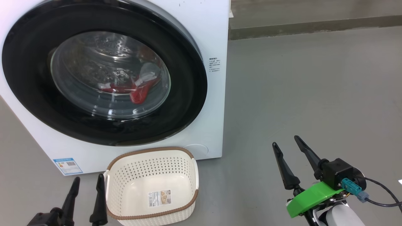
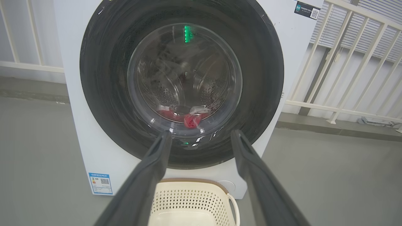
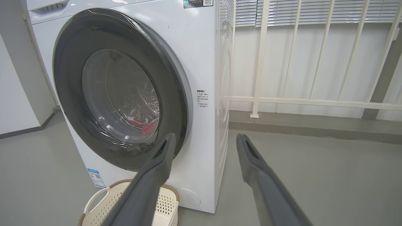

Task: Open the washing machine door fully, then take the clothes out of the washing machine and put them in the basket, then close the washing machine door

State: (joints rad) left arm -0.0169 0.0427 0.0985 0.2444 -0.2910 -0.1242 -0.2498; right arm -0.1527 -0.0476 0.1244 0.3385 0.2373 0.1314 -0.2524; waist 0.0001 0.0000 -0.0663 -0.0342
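Our left gripper (image 1: 88,177) and right gripper (image 1: 285,141) both stand spread, empty. At eleven o'clock the washing machine door (image 1: 28,78) sits closed, glass facing us; the basket (image 1: 147,150) at six lies lengthwise nine-to-three.

Right claw (image 1: 285,141), lower right: long black tapered fingers (image 1: 282,169), green cover (image 1: 311,196), teal plug (image 1: 349,185), black cable (image 1: 385,205), white forearm (image 1: 340,216). Left claw (image 1: 89,177), lower left: black.

The black washing machine door (image 1: 28,78) is being seen shut against the white washing machine (image 1: 213,31), red-and-white clothes (image 1: 139,92) being shown inside through its glass, the cream basket (image 1: 150,169) being seen upright just before the machine.
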